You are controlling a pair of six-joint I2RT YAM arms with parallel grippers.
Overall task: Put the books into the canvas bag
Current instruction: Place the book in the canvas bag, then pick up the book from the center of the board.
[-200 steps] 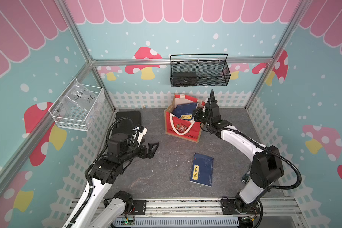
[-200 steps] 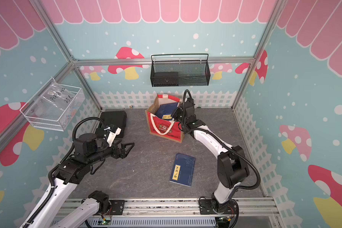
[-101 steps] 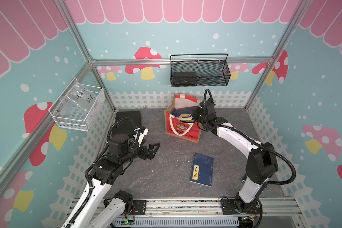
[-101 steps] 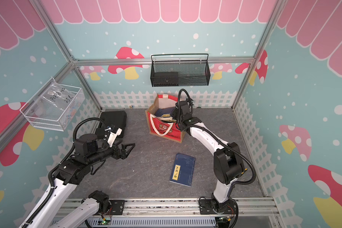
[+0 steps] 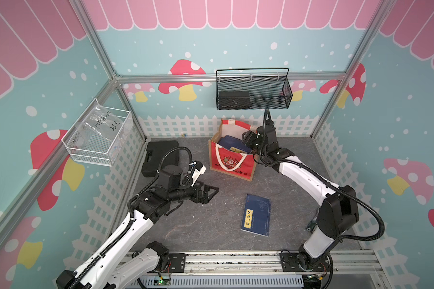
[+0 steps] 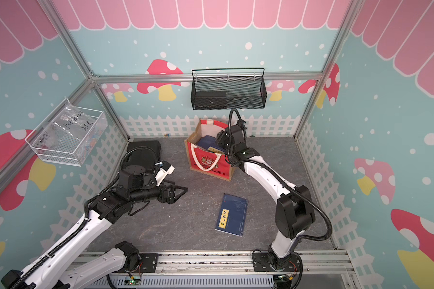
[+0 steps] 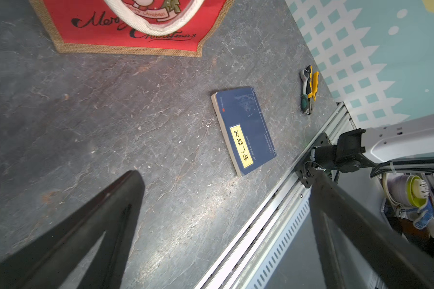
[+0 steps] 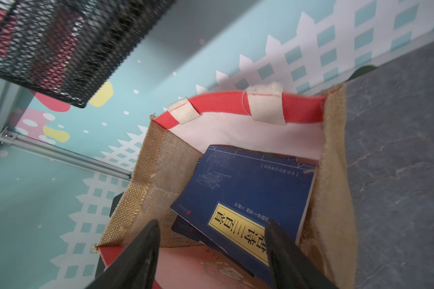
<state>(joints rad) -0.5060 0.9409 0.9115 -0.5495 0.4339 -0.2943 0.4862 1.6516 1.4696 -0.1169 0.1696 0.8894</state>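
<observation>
The canvas bag [image 5: 232, 160] [image 6: 209, 161] stands upright at the back of the floor, red front towards me, mouth up. Dark blue books [image 5: 232, 143] [image 6: 208, 142] lie inside it; in the right wrist view the uppermost one [image 8: 248, 197] leans on the white lining, showing a yellow title label. My right gripper [image 5: 246, 140] [image 6: 219, 140] [image 8: 211, 224] hangs open over the bag's mouth, holding nothing. Another blue book [image 5: 256, 214] [image 6: 232, 215] [image 7: 244, 130] lies flat on the floor in front. My left gripper [image 5: 211, 196] [image 6: 180, 192] [image 7: 224, 175] hovers wide open and empty to its left.
A black plastic case [image 5: 161, 157] [image 6: 142, 155] lies at the back left, behind my left arm. A black mesh basket [image 5: 253, 92] hangs on the back wall above the bag. A clear wire bin [image 5: 98, 137] hangs on the left wall. A yellow-handled tool [image 7: 308, 90] lies near the right arm's base.
My right gripper dipped to the bag's mouth and opened; the blue book it carried now rests inside the bag. The left arm has moved; the floor book has not.
</observation>
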